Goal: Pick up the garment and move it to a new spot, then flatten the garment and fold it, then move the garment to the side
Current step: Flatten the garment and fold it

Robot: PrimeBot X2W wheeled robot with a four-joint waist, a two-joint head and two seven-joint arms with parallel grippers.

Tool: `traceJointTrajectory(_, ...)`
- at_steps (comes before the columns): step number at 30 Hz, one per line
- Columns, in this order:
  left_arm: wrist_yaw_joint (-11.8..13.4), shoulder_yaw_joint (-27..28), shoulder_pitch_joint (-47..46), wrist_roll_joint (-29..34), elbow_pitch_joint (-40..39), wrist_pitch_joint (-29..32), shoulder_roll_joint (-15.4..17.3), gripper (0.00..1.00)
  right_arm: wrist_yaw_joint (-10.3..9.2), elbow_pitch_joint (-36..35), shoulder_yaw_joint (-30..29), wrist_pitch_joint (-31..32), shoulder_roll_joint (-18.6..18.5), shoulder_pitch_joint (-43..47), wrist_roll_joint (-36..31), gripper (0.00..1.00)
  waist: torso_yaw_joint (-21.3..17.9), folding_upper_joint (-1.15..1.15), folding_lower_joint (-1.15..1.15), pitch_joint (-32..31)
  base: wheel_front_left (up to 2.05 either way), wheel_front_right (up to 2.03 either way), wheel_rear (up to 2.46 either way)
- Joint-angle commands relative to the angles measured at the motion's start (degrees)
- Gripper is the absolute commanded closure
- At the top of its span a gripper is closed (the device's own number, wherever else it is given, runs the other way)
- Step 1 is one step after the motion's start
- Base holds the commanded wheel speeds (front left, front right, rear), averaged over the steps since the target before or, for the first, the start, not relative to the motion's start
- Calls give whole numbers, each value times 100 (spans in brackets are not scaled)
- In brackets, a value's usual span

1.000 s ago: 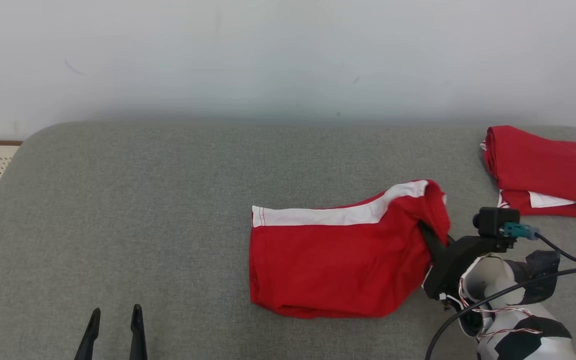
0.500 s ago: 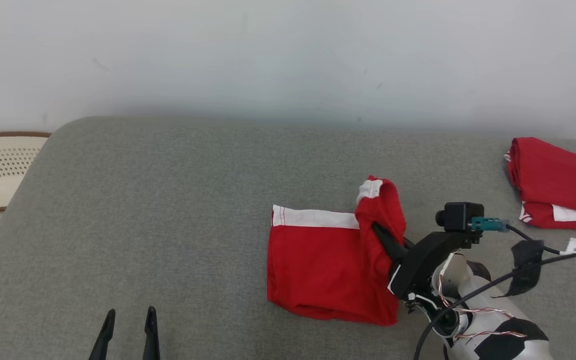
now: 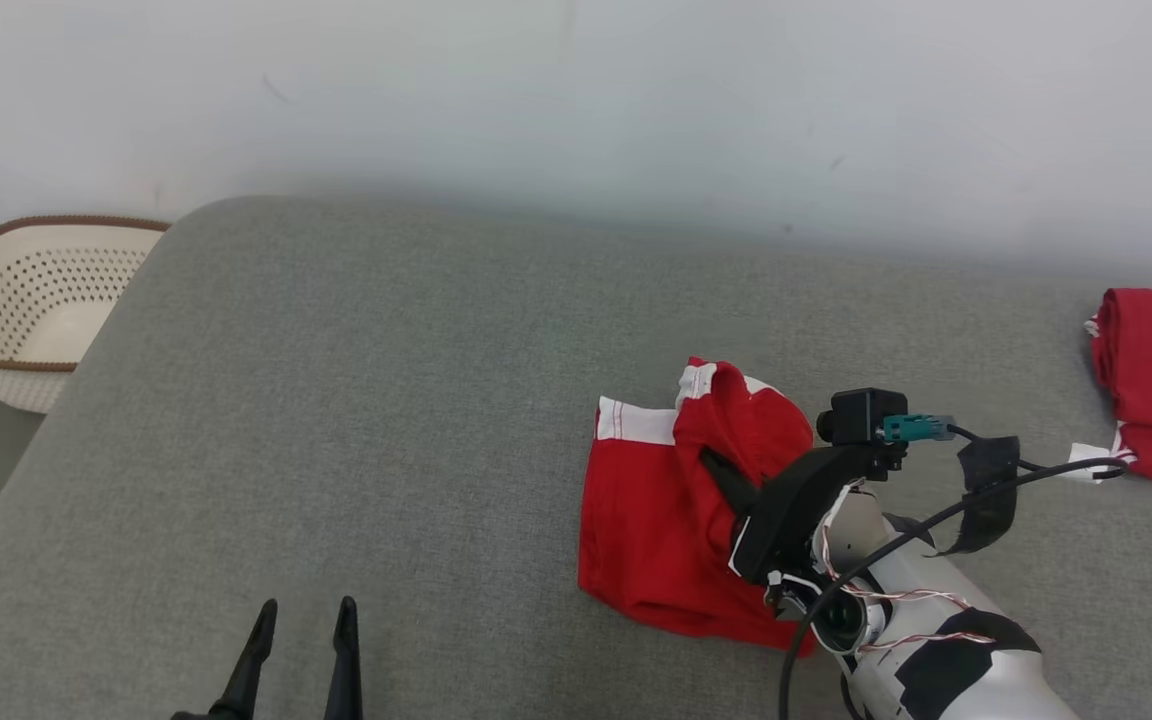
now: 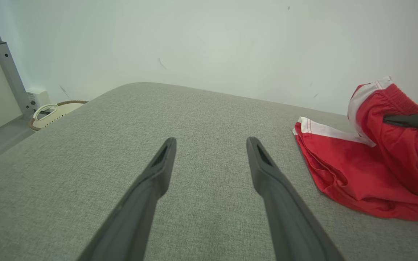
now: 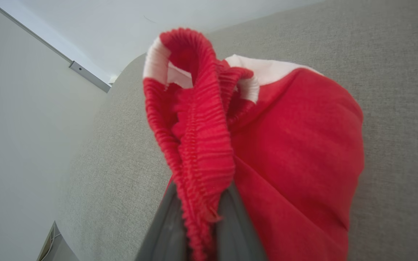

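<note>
Right pincer [image 3: 718,467] clenched on the waistband [image 5: 201,145] of the red shorts [image 3: 646,530], lower right of centre on the grey cushion [image 3: 386,400]; left pincer [image 3: 304,606] released, idle. Best carry that waistband low across, landing edges flush.

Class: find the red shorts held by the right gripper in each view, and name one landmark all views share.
Head view: red shorts right of centre, lower half.
Left wrist view: red shorts at right edge, mid-height.
Right wrist view: red shorts central, waistband bunched upward.
Shared landmark: grey padded surface beneath.
</note>
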Motion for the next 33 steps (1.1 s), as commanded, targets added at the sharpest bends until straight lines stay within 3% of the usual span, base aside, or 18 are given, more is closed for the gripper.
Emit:
traceJointTrajectory(1, 32, -48, -45, -74, 20, -23, -4, 0, 1, 55, 20, -12, 40, -57, -40, 100, 94, 0, 0, 78, 0, 0, 0)
traceJointTrajectory(11, 89, -254, -199, -135, 121, -23, -2, 0, 1, 474, 149, -108, 272, -182, -140, 100, 247, 0, 0, 193, 0, 0, 0)
traceJointTrajectory(12, 93, -260, -211, -139, 132, -23, -2, 0, 1, 489, 187, -114, 286, -177, -151, 95, 249, 0, 0, 193, 0, 0, 0)
traceJointTrajectory(13, 83, -258, -221, -140, 147, -23, -2, 0, 1, 486, 223, -152, 294, -184, -173, 54, 248, 0, 0, 191, 0, 0, 0)
traceJointTrajectory(14, 80, -257, -230, -139, 162, -23, -2, 0, 1, 496, 240, -213, 295, -191, -184, 2, 247, 0, 0, 189, 0, 0, 0)
traceJointTrajectory(25, 51, -97, -106, -50, 159, -23, -2, 0, 1, -42, 408, -905, 15, -39, -100, 0, 86, 0, 0, 109, 0, 0, 0)
traceJointTrajectory(33, 26, 60, 34, 25, 35, -23, -3, 0, 1, -496, 176, -1303, -582, 114, -215, 0, -106, 0, 0, 96, 0, 0, 0)
